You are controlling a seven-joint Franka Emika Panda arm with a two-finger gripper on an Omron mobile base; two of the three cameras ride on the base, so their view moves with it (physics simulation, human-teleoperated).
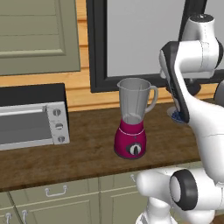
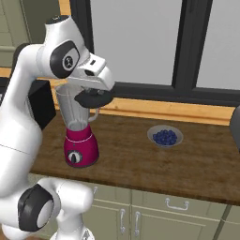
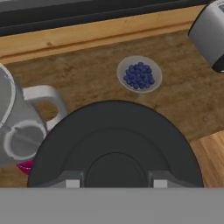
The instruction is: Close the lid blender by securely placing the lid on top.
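Note:
The blender [image 1: 131, 122] stands on the wooden counter, with a magenta base, a black dial and a clear grey jar whose top is uncovered. It also appears as the blender [image 2: 79, 136], and the jar's rim and handle are at the left in the hand view [image 3: 17, 127]. My gripper [image 2: 93, 93] is shut on the round black lid [image 2: 93, 98]. The lid hangs level with the jar's rim, to the right and in front of it, clear of the handle. In the hand view the lid [image 3: 116, 144] spreads wide above my gripper [image 3: 116, 181].
A silver toaster oven [image 1: 30, 124] sits left of the blender. A small bowl of blueberries [image 2: 164, 136] lies on the counter to the right, also seen as the bowl [image 3: 139, 74]. A grey appliance [image 3: 212, 33] stands at the far right. A dark-framed window runs behind the counter.

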